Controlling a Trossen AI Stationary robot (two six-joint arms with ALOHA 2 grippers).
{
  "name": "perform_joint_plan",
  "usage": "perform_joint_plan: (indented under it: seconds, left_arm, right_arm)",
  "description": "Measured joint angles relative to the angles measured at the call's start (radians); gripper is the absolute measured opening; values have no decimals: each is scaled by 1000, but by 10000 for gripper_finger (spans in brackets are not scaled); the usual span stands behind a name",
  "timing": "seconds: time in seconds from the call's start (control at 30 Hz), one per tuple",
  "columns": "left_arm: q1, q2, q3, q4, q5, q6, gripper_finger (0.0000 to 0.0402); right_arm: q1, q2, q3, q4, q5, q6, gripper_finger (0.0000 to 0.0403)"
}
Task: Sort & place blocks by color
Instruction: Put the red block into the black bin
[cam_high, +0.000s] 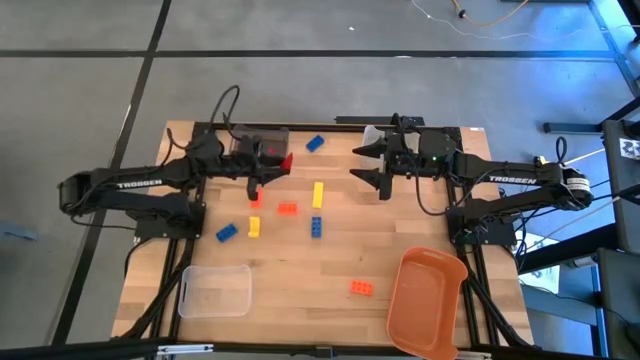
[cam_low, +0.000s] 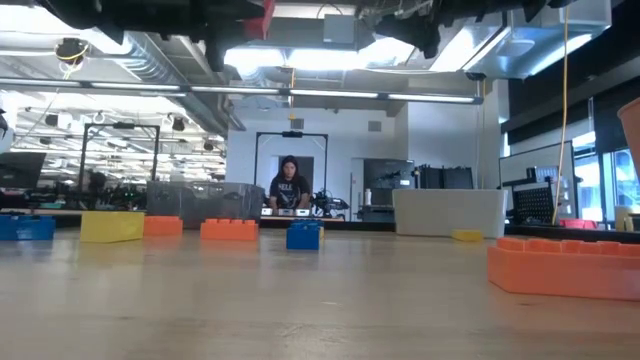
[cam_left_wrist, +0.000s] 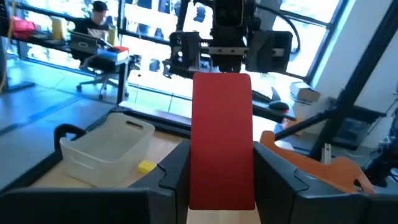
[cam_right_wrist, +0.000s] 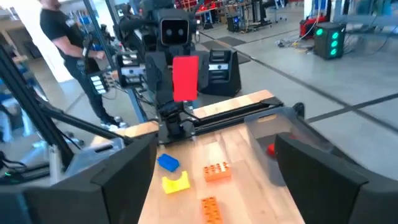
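The wooden table (cam_high: 330, 250) is carrying loose blocks across its middle: orange (cam_high: 287, 208), yellow (cam_high: 318, 193) and blue (cam_high: 316, 227) pieces, with another orange one (cam_high: 362, 288) lying near the orange bin (cam_high: 425, 300). A clear bin (cam_high: 215, 290) is sitting at the near left edge and a dark bin (cam_high: 262, 140) at the far left. The left gripper (cam_high: 266, 168) is hanging above the table beside the dark bin, its fingers clamping a red block (cam_left_wrist: 222, 140). The right gripper (cam_high: 372, 165) is hovering at the far right with its fingers spread wide, holding nothing. In the room beyond, a person (cam_low: 290, 185) is sitting at a desk under ceiling lights.
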Motion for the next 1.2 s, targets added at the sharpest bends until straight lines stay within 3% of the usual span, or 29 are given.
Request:
perform_joint_plan:
  seconds: [0.67,0.77,0.87,0.97,1.1,1.2]
  left_arm:
    - [-6,1,-3,4,-14,-22,117]
    - [-1,1,3,-10,-66,-19,117]
    - [58,35,90,-160,-137,34,117]
    - [184,109,252,-470,-190,142,117]
    - [386,273,466,-806,-208,316,117]
    - [502,413,535,-968,-205,366,117]
  right_arm:
    - [0,0,0,-2,-17,-33,327]
    - [0,0,0,-2,-16,-34,327]
    - [0,0,0,-6,-16,-35,327]
    - [-2,0,0,-9,-16,-34,327]
    - [-2,0,0,-10,-15,-34,327]
    - [-2,0,0,-13,-15,-30,327]
